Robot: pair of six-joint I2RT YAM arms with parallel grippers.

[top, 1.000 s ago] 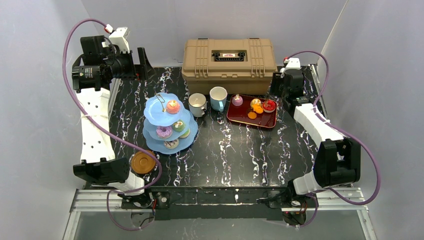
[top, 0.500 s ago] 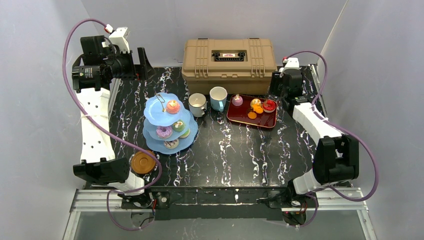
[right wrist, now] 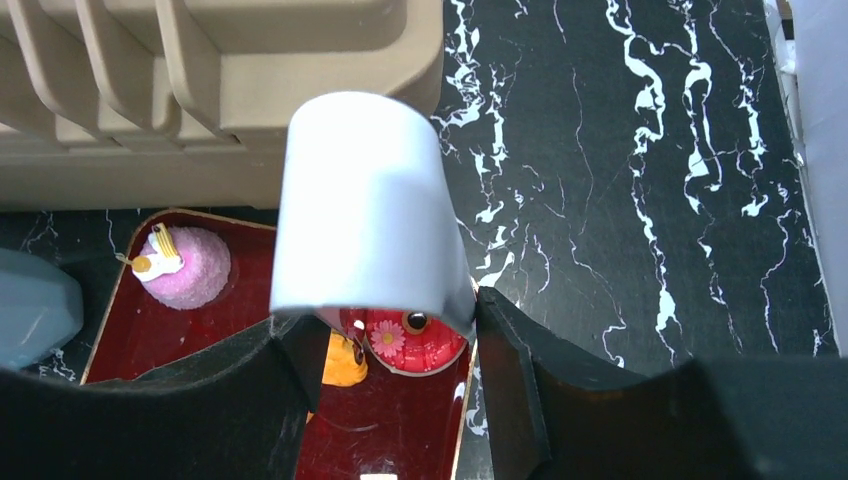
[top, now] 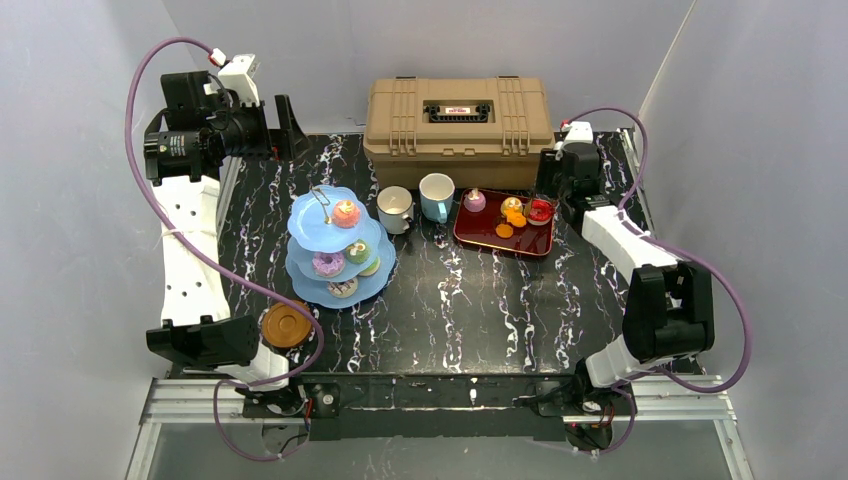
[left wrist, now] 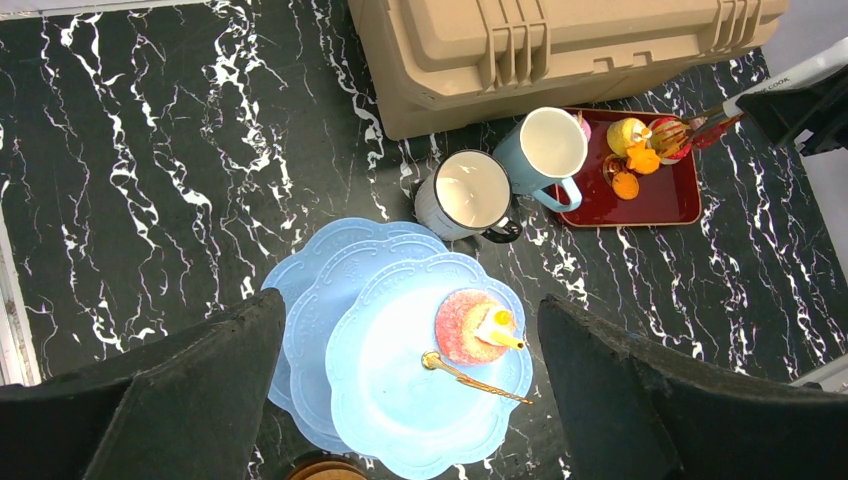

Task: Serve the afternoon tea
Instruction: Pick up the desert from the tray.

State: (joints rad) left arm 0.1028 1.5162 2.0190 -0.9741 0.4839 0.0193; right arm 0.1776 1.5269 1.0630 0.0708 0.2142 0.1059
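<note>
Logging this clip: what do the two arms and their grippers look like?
The left arm and right arm match: white links, black boxy joints, a purple cable looping alongside each. Fingers are broad, black and rough-textured. No markings legible.

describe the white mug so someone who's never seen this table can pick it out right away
Find the tan toolbox at the back of the table; two mugs stand side by side just in front of it. The white mug is the left one, nearer the blue cake stand. Unlike the light-blue mug beside it, it has a dark rim and handle.
</note>
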